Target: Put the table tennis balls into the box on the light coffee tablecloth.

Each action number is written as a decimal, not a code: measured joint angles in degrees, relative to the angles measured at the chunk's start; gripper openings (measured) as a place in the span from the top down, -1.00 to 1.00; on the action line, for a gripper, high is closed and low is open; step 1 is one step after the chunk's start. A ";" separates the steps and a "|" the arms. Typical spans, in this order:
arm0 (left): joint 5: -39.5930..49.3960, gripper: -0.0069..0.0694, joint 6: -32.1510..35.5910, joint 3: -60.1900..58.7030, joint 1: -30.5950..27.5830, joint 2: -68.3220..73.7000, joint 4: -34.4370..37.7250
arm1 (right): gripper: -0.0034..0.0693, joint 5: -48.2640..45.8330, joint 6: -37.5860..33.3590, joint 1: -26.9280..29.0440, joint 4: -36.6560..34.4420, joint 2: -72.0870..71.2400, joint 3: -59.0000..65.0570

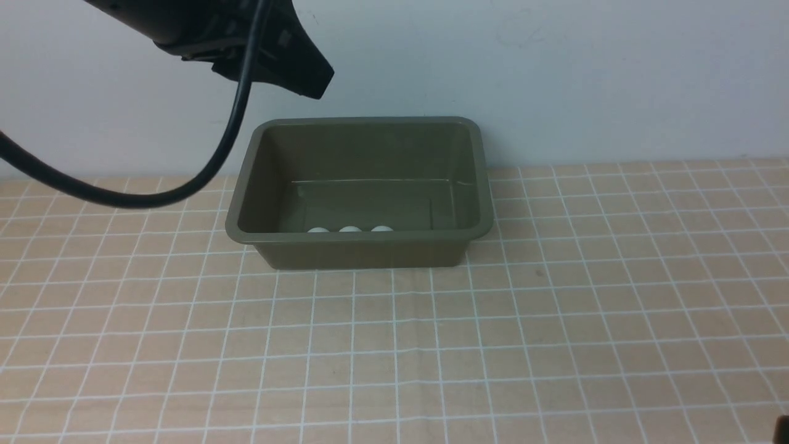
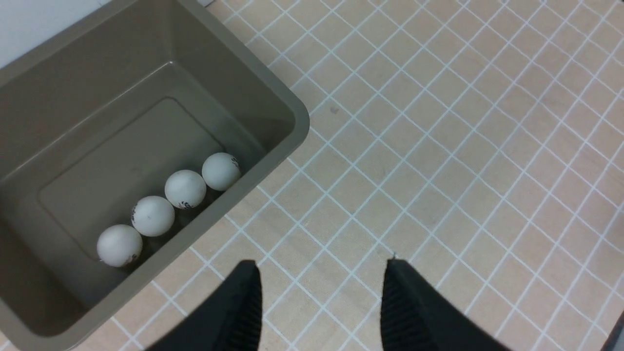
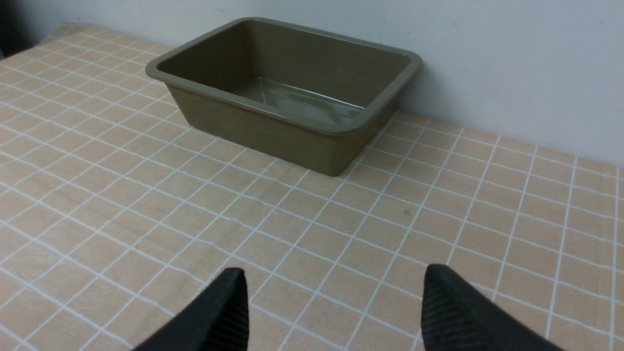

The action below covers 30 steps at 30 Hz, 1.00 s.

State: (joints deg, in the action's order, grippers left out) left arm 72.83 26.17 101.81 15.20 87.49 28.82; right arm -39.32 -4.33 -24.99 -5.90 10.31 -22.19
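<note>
Several white table tennis balls (image 2: 185, 188) lie in a row along one long wall inside the olive-green box (image 2: 292, 112). In the front view only three ball tops (image 1: 350, 229) peek over the near rim of the box (image 1: 363, 237). The box stands on the light coffee tablecloth (image 1: 394, 345) against the back wall. My left gripper (image 2: 319, 265) hangs high above the cloth beside the box, jaws apart, nothing between them; the front view shows the left gripper (image 1: 314, 83) above the box's back left corner. My right gripper (image 3: 334, 278) is open and empty, high over the cloth, well short of the box (image 3: 273, 129).
A pale wall (image 1: 555, 74) rises directly behind the box. The left arm's black cable (image 1: 203, 176) loops down in front of the wall to the left of the box. The checked cloth has slight creases.
</note>
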 joint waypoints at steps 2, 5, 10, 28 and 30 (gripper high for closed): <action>0.00 0.09 0.00 0.00 0.00 0.00 0.08 | -0.30 -0.54 0.00 0.00 0.00 0.00 0.00; 0.00 0.09 0.00 0.00 0.00 0.00 0.26 | -0.30 -1.01 0.00 0.00 0.00 0.00 0.00; 0.00 0.09 0.00 0.00 0.00 0.00 0.29 | -0.30 -1.07 0.00 0.00 0.00 0.00 0.00; 0.00 0.09 0.00 0.00 0.00 0.00 0.44 | -0.30 25.61 0.00 0.00 0.99 0.00 12.74; 0.00 0.09 0.00 0.00 0.00 0.00 0.44 | -0.30 26.22 0.00 0.00 1.05 0.00 12.82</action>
State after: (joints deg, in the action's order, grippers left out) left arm 72.83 26.17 101.81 15.20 87.49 29.26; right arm -13.11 -4.33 -24.99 -4.85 10.31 -9.38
